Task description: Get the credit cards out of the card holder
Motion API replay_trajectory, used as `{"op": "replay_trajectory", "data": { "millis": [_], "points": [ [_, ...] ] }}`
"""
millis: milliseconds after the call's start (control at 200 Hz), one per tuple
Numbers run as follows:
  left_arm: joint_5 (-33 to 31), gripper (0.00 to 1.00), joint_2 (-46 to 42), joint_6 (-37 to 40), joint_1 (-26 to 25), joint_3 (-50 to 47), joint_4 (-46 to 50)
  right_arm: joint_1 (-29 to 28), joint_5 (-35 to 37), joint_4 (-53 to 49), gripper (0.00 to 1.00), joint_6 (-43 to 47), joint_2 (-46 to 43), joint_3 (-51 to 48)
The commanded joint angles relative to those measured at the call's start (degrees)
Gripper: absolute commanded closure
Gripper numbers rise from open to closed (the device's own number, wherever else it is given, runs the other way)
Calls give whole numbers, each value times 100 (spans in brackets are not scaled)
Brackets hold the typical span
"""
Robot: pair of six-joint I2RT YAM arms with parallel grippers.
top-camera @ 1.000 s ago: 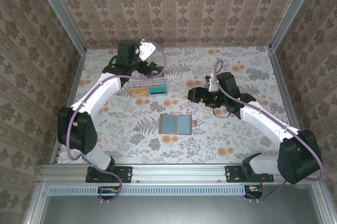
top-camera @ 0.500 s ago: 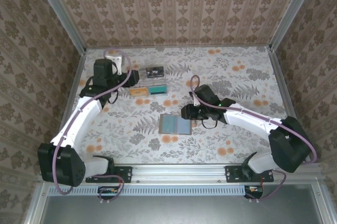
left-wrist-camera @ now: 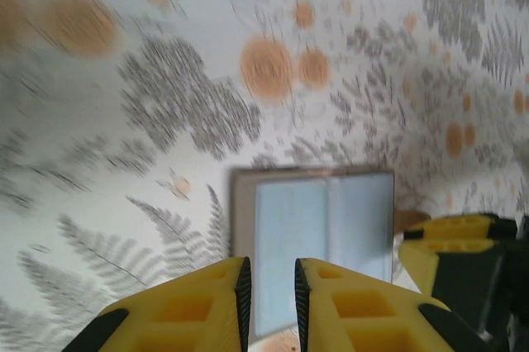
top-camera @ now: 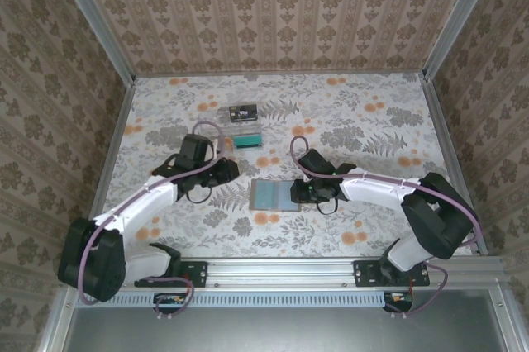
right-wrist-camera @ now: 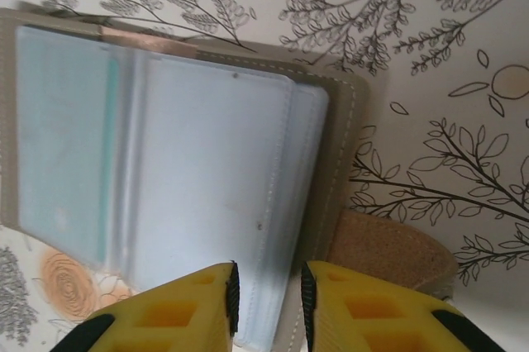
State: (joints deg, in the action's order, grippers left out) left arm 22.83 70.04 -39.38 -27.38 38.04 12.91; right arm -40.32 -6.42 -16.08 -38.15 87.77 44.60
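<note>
Both arms have swung in from the far half of the table toward the near middle. The left gripper, which was over the black item at the far side, now hangs just left of the card holder. The right gripper has come across to the holder's right edge.

Both pairs of jaws have drawn in from wide to a narrow gap, with nothing between them. We read this as the two arms lining up on the holder for another pull.

The holder lies open and flat, grey-blue pockets up. In the right wrist view a thin teal strip shows through one pocket, possibly a card edge.

Farther off lie a teal card and a black item. The black item's white lettering is too small for us to read, and we find no brand on the holder.
</note>
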Motion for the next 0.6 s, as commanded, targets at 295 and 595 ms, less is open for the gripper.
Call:
{"op": "replay_trajectory", "data": {
  "millis": [295,595],
  "points": [
    [536,79,1192,-591,-732,-32,-743,-218,281,-72,73,-140,443,58],
    [363,79,1601,-444,-830,37,-595,-244,296,-60,73,-166,421,13]
  ]
}}
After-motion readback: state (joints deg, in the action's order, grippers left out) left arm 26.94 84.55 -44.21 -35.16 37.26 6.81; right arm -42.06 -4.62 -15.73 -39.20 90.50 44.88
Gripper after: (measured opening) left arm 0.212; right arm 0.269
